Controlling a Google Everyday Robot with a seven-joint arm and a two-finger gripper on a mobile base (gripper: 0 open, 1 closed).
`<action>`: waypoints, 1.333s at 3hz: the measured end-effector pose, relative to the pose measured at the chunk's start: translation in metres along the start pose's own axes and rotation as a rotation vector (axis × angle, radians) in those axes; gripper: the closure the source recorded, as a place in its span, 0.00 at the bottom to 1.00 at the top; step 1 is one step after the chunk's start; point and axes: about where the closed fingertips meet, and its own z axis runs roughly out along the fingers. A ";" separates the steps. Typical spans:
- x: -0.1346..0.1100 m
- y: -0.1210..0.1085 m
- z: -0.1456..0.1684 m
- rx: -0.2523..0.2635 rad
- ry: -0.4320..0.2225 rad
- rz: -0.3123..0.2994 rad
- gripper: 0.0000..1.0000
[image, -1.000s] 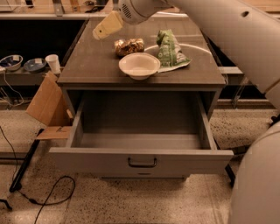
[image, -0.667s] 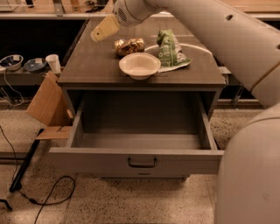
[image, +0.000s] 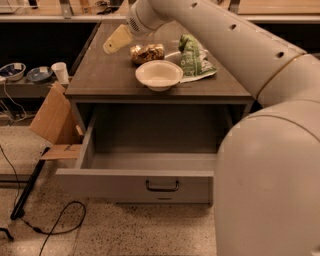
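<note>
My gripper (image: 116, 41) hangs over the back left of the dark wooden cabinet top (image: 102, 77), at the end of the white arm (image: 210, 35) that reaches in from the right. Nearest to it, just to the right, lies a brown snack bag (image: 147, 52); I cannot tell if they touch. A white bowl (image: 159, 75) stands in front of that bag near the top's front edge. A green chip bag (image: 192, 57) lies to the right on a white sheet. Below, the drawer (image: 135, 182) stands pulled out with nothing visible inside.
My own white body (image: 270, 180) fills the right side of the view and hides the drawer's right end. A cardboard box (image: 52, 120) leans against the cabinet's left side. A white cup (image: 61, 72) and small bowls (image: 12, 71) sit on a low shelf at left. Cables (image: 55, 225) lie on the floor.
The arm's lower body has swung much further into view on the right. The gripper has stayed over the back left of the top; bowl, bags and drawer have not moved.
</note>
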 end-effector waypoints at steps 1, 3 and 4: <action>0.004 -0.001 0.021 -0.006 0.019 -0.006 0.00; 0.012 -0.012 0.057 0.017 0.063 -0.016 0.00; 0.019 -0.022 0.072 0.035 0.102 -0.042 0.00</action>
